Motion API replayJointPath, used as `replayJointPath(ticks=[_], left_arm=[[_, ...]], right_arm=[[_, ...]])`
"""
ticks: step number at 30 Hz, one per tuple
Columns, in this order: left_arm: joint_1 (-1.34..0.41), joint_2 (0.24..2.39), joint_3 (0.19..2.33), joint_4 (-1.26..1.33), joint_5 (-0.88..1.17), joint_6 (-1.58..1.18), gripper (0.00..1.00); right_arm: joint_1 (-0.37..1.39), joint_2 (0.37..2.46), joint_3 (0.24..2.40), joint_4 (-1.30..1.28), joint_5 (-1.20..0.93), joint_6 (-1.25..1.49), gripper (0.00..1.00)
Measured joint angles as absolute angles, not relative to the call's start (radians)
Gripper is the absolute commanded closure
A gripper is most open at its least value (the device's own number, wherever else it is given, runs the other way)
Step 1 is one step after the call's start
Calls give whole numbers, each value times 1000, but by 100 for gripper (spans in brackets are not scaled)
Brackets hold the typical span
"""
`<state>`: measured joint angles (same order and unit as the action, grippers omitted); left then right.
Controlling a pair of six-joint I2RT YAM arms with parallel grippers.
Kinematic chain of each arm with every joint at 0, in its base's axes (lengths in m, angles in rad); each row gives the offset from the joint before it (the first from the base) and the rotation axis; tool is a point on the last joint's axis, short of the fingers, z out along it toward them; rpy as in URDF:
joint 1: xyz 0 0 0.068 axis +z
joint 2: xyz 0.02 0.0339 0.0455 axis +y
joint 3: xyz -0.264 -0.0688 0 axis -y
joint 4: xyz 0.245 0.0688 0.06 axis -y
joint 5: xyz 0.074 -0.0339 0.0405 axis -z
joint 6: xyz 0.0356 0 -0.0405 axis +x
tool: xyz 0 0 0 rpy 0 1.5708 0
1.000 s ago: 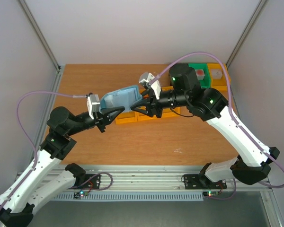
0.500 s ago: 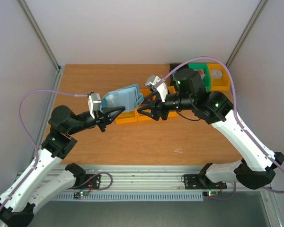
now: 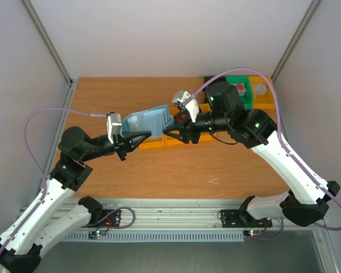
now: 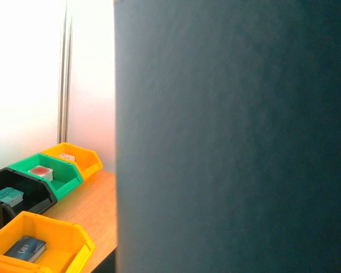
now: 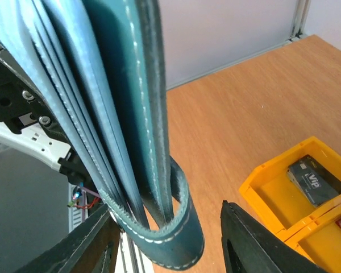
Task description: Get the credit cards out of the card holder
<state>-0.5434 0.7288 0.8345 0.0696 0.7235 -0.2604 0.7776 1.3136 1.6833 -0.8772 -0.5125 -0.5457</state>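
Observation:
My left gripper (image 3: 135, 139) is shut on the card holder (image 3: 148, 120), a blue folding wallet held up on edge above the table. In the left wrist view its dark blue face (image 4: 233, 136) hides the fingers. My right gripper (image 5: 176, 247) is open, its fingers (image 5: 256, 239) standing on either side of the wallet's lower edge and strap loop (image 5: 179, 239), with a gap on the right. A dark grey credit card (image 5: 317, 179) lies in a yellow bin (image 5: 261, 190). A blue credit card (image 4: 25, 248) lies in another yellow bin (image 4: 74, 242).
A row of yellow bins (image 3: 159, 142) sits under the two grippers. Behind them stand a black bin (image 4: 28, 190) with a teal block, a green bin (image 4: 59, 176) with a red-white block, and a yellow bin (image 4: 82, 159). Grey walls enclose the table.
My right gripper's jaws have widened; it drew back a little to the right, then came in again round the wallet's edge. The left arm and the wallet have barely moved.

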Motion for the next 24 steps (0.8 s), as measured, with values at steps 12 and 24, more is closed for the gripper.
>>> replayJointPath(ticks=[12,24], left_arm=[[-535,778,861,98,788,-265,100],[-535,783,890,110,831,-255,100]], right_arm=[[767,1340,1744,-932,-550,-591,41],[772,1404,1855,-907,-711,-577,93]])
